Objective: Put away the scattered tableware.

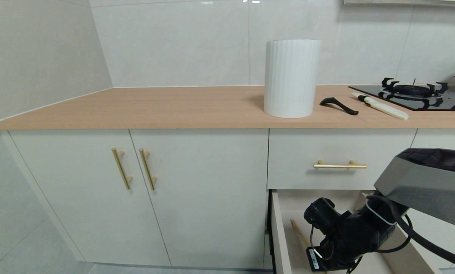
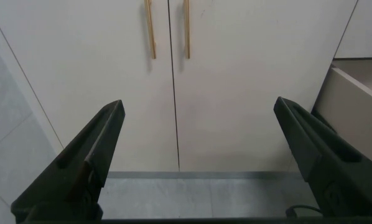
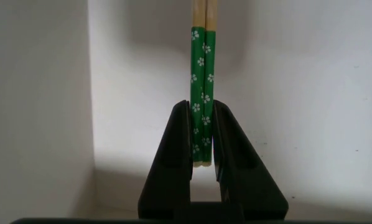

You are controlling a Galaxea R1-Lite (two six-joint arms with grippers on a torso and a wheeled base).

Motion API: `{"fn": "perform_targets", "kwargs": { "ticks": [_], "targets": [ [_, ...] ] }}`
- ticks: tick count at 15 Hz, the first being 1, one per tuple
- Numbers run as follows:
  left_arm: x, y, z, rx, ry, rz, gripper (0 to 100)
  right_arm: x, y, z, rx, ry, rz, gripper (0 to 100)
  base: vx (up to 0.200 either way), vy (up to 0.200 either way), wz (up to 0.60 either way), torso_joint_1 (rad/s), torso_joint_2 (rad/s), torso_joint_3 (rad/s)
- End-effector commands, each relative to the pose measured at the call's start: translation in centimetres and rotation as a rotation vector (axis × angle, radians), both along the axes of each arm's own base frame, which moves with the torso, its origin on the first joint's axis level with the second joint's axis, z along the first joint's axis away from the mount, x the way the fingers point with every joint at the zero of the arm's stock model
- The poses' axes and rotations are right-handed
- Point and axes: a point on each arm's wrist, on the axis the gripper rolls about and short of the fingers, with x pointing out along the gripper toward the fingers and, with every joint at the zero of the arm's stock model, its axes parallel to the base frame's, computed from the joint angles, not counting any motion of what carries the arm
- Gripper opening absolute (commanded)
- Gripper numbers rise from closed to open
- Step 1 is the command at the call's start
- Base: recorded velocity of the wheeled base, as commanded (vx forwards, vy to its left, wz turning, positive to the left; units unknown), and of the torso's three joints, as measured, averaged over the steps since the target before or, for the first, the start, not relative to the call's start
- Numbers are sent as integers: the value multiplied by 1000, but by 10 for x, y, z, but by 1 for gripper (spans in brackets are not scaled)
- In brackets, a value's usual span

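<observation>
In the right wrist view my right gripper (image 3: 203, 146) is shut on a pair of wooden chopsticks (image 3: 201, 68) whose gripped ends are green with white flowers. The chopsticks hang inside the open white drawer (image 1: 279, 224); in the head view their bare wooden tips (image 1: 299, 233) slant across the drawer floor beside my right arm. On the wooden counter (image 1: 174, 106) lie a black-handled utensil (image 1: 339, 105) and a cream-handled knife (image 1: 383, 107). My left gripper (image 2: 201, 162) is open, low in front of the white cabinet doors (image 2: 173, 87).
A tall white ribbed container (image 1: 291, 78) stands on the counter. A black gas hob (image 1: 414, 94) is at the far right. A shut drawer with a gold handle (image 1: 339, 165) sits above the open one. Two cabinet doors with gold handles (image 1: 134, 169) are to the left.
</observation>
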Motion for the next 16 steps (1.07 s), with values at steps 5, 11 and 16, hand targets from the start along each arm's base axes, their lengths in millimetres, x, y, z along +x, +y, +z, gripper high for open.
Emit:
{"fn": "perform_targets", "kwargs": {
  "ticks": [5, 11, 16],
  "targets": [
    [0, 0, 0, 0, 0, 0, 100, 0, 1, 0, 2, -2, 0, 100, 0, 0, 0, 0, 0, 0],
    [0, 0, 0, 0, 0, 0, 100, 0, 1, 6, 18, -8, 0, 100, 0, 0, 0, 0, 0, 0],
    [0, 0, 0, 0, 0, 0, 100, -6, -32, 93, 149, -223, -85, 100, 0, 0, 0, 0, 0, 0]
  ]
}}
